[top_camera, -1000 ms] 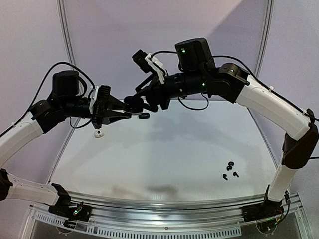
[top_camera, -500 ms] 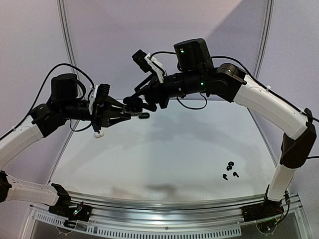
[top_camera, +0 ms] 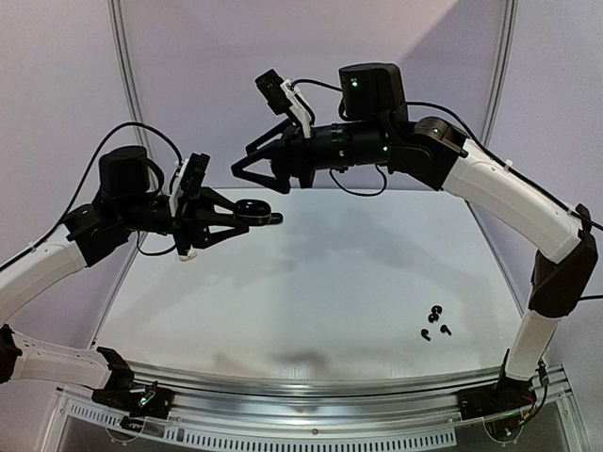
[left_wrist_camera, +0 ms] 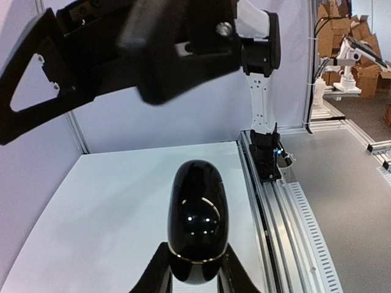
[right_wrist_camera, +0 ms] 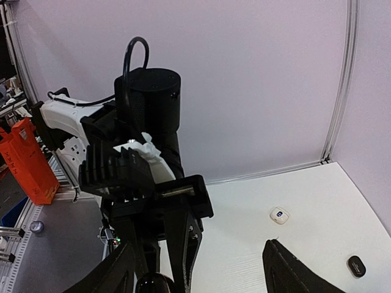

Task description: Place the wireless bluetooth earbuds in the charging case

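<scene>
Black, glossy charging case clamped at its near end by the left gripper and held above the table. Top view: the right gripper hangs just above the case, its jaws wide and empty. The earbuds lie close together on the table beside the right arm's base, so that arm is nearer. Left wrist view: the case's long axis points away from the fingers, and its lid looks closed. Right wrist view: fingers spread, gripping nothing.

A white bench stands before pale lilac wall panels. A slotted metal rail runs along its near edge. Off to the sides sit an orange box and stacked cardboard boxes.
</scene>
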You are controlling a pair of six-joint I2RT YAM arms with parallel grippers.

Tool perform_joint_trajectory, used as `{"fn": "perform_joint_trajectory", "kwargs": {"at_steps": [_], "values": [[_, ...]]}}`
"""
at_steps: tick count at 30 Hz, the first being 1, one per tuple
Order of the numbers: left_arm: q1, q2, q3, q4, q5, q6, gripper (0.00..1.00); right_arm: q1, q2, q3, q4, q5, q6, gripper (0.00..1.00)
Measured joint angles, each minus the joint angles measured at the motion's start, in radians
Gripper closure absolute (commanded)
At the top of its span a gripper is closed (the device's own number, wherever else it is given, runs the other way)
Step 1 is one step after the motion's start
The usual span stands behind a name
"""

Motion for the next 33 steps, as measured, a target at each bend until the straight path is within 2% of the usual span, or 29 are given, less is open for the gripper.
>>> {"fn": "perform_joint_trajectory", "kwargs": {"at_steps": [3, 11, 25, 33], "values": [[0.011, 0.000, 0.000, 0.016, 0.005, -0.031, 1.00, -0.003, 0.000, 0.000, -0.017, -0.021, -0.025, 0.12], [0.022, -0.002, -0.001, 0.034, 0.008, -0.050, 1.00, 0.007, 0.000, 0.000, -0.165, -0.005, -0.142, 0.11], [0.028, -0.002, -0.011, 0.033, 0.000, -0.046, 1.00, 0.021, 0.000, -0.001, -0.219, 0.127, -0.214, 0.20], [0.033, -0.002, -0.011, -0.006, -0.027, 0.051, 1.00, 0.031, 0.000, 0.003, -0.225, 0.179, -0.211, 0.23]]}}
